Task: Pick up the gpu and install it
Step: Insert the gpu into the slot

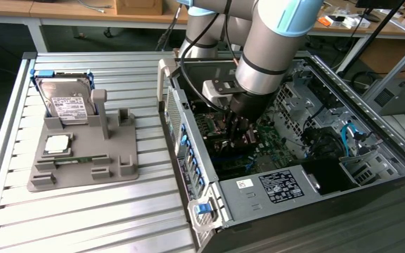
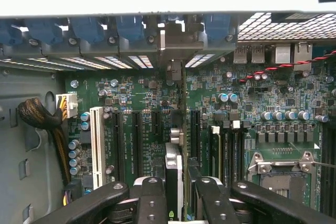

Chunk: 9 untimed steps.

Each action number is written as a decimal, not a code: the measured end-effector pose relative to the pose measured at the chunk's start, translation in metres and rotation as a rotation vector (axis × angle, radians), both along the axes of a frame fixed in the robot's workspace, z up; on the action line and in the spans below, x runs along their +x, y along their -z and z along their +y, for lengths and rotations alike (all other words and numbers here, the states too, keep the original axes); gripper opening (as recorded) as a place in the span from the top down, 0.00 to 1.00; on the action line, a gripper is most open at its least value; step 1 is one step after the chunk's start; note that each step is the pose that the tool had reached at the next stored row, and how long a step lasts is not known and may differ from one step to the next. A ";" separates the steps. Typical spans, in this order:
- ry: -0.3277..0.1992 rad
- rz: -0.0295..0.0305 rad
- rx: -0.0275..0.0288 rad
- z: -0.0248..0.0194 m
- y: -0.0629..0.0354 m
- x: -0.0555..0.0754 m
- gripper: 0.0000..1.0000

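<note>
Gripper (image 2: 176,203) clamped on the gpu (image 2: 174,169), held edge-on over the green motherboard (image 2: 142,103) slots, centre of exterior frame. White label (image 1: 280,187) on power supply, lower centre; print unreadable.

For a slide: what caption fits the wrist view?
Claw holds the gpu edge-on over the motherboard slots.

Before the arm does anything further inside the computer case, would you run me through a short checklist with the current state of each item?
1. The gripper is shut on the gpu: ok, fingers flank the card's edge.
2. The gpu stands edge-on over the motherboard slots: ok.
3. The card's end lines up with the bracket opening in the rear wall: ok, as far as the wrist view shows.
4. The gpu is fully seated in its slot: cannot tell.
5. The fixture on the table still holds the hard drive and the CPU chip: ok.
</note>
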State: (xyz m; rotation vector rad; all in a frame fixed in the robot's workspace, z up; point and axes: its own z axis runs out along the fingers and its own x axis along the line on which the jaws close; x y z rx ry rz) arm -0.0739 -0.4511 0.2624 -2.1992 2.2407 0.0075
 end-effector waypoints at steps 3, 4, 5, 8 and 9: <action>0.000 0.0001 -0.0001 0.0000 0.0006 0.000 0.73; 0.000 0.0000 -0.0001 0.0000 0.0008 0.000 0.73; 0.000 0.0000 0.0000 0.0000 0.0010 0.000 0.73; 0.000 0.0001 -0.0002 0.0000 0.0011 0.000 0.73; 0.000 0.0001 -0.0001 0.0000 0.0012 0.000 0.73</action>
